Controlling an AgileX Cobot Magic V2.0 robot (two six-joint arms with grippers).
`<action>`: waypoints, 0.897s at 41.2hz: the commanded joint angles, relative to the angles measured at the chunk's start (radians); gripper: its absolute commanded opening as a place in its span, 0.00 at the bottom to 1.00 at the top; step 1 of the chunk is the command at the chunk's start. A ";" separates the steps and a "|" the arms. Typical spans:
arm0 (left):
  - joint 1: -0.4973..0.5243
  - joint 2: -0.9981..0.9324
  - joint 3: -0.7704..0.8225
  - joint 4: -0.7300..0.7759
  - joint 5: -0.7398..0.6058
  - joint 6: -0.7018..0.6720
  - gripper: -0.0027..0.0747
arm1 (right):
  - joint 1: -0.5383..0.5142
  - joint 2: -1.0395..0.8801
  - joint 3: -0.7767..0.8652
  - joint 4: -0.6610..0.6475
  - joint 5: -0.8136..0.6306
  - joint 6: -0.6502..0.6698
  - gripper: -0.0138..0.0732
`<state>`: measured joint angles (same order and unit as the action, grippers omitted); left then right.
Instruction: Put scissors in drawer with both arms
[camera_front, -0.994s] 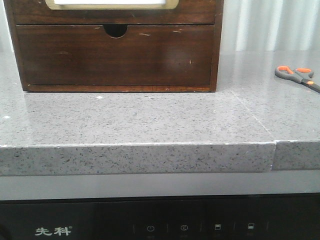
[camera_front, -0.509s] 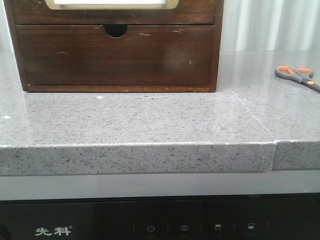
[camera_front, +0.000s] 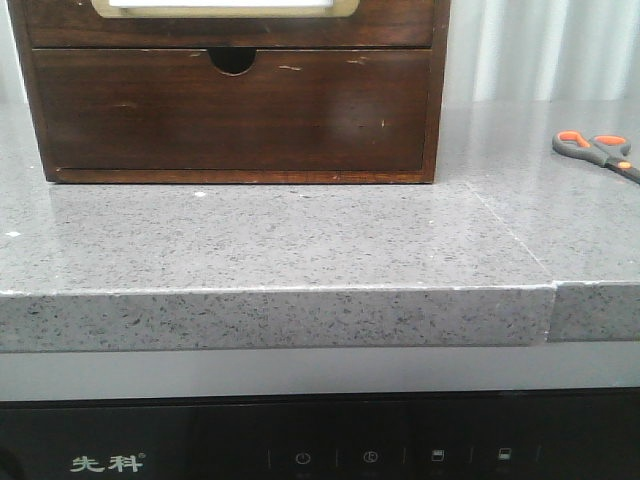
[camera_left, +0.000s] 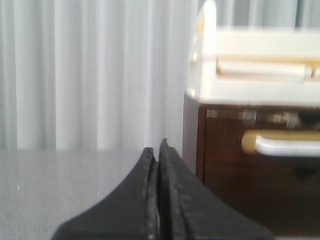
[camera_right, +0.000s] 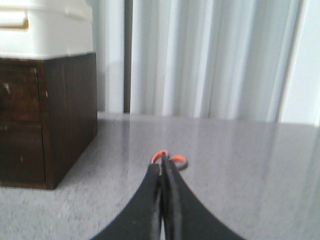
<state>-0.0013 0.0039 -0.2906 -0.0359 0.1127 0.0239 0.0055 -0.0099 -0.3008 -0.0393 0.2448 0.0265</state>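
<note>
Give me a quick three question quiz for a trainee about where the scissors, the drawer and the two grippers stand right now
1. True or false: the scissors lie on the grey countertop, off to the right of the wooden cabinet.
2. The drawer with the white bar handle is: A) closed, B) pulled halfway out, C) removed.
3. Fill in: the left gripper and right gripper both have their fingers ____.

Key:
1. True; nothing touches them.
2. A; its front sits flush in the cabinet.
3. Shut; neither holds anything, and the scissors lie well beyond the right gripper's tips.
</note>
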 joint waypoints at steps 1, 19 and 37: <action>-0.001 0.059 -0.143 0.001 0.028 -0.003 0.01 | -0.004 0.050 -0.124 -0.025 0.015 -0.002 0.08; -0.001 0.346 -0.459 0.001 0.355 -0.003 0.01 | -0.004 0.378 -0.377 -0.025 0.286 -0.002 0.08; -0.001 0.458 -0.415 -0.029 0.506 -0.003 0.01 | -0.004 0.584 -0.375 -0.029 0.379 -0.002 0.08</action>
<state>-0.0013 0.4439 -0.6888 -0.0465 0.6872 0.0239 0.0055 0.5433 -0.6448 -0.0499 0.6775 0.0265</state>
